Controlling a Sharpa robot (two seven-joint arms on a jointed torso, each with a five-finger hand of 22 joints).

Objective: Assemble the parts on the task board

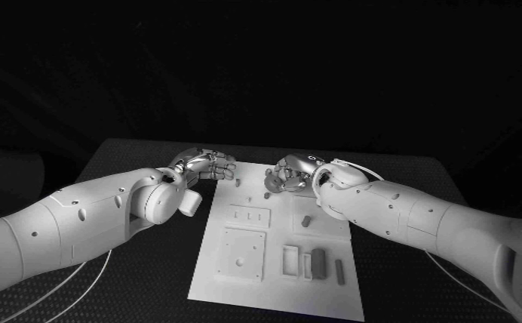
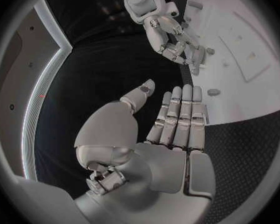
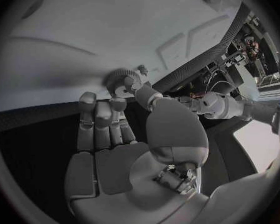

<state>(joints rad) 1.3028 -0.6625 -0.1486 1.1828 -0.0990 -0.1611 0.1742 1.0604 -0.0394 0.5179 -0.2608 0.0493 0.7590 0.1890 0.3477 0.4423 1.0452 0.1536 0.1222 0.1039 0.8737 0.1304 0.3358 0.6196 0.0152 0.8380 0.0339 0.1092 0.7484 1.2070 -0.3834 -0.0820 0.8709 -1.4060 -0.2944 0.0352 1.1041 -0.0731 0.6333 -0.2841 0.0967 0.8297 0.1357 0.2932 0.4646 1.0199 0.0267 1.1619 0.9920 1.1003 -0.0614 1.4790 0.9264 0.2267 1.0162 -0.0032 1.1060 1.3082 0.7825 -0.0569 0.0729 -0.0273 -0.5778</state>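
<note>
So head view: flat white task board (image 1: pixel 218 278) on the black textured tabletop (image 1: pixel 130 157), w/ small raised rectangular parts (image 1: pixel 309 264) near its close end. Left hand (image 1: pixel 207 164) sits at the board's far left corner, right hand (image 1: pixel 287 175) over the far end.

Left wrist view: left hand's fingers (image 2: pixel 180 109) straight, together, thumb apart, grasping nothing, tips at the board edge.

Right wrist view: right hand's fingers (image 3: pixel 96 117) pinching a small round ridged gear (image 3: pixel 120 76) w/ thumb, right above the smooth board.
</note>
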